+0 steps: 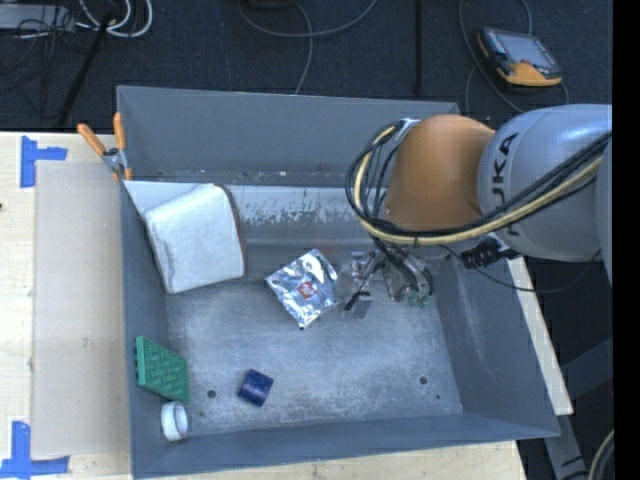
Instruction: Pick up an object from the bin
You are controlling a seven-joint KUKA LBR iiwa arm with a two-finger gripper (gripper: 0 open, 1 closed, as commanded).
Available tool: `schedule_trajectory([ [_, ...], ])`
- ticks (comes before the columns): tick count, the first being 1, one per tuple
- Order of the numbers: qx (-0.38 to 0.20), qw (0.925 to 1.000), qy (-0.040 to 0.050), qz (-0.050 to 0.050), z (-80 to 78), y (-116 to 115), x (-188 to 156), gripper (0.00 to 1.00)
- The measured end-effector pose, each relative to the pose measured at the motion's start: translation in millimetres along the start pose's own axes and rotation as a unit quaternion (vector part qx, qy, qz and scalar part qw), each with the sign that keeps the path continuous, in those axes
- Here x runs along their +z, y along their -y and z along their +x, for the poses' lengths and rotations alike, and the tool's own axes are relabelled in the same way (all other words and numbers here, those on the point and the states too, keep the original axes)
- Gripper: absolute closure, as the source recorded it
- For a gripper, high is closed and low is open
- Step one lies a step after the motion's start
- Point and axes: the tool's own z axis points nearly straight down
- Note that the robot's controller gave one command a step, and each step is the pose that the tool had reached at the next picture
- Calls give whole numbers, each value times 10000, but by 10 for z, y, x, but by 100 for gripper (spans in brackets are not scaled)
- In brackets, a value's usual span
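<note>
Near middle of bin (pixel 300 153), right of centre, we see gripper (pixel 372 286) low over floor, below arm's orange cover (pixel 432 173). We cannot tell whether it is open or closed; nothing seen gripped. Just left of it lies crumpled silver packet (pixel 303 286), flat on floor at bin's middle, close beside gripper; contact unclear. Well apart: white block (pixel 195 236) leaning in far left corner, green ridged piece (pixel 162 368) at near left, small blue block (pixel 255 386) right of it, white cap (pixel 174 420) in near left corner.
</note>
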Motion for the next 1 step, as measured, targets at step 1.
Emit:
schedule_trajectory([
  [1,-176,9998,11,-6,-81,-68,-733,100],
])
